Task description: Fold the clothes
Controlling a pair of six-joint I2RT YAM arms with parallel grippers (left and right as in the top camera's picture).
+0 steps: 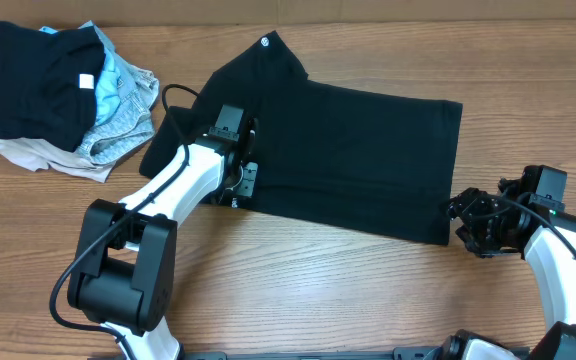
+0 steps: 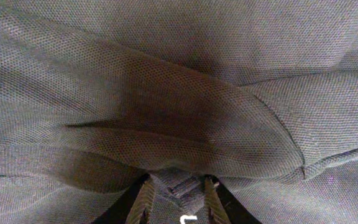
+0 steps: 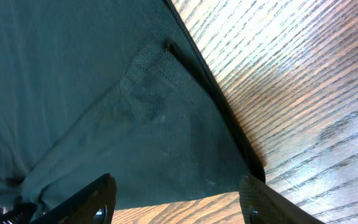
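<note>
No word or number can be read: the black T-shirt [image 1: 348, 150] bears only a small round white logo [image 1: 264, 41] at a sleeve end and a white mark by the left tool, too small to make out, and a white tag [image 1: 86, 82] on the folded black piece [image 1: 38, 85] looks blank.

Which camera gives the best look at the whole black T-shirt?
The overhead view: it shows nearly all of the T-shirt spread on the table, white logo included. The left wrist view shows only a bunched fold at the left tool; the right wrist view, only one corner over wood.
</note>
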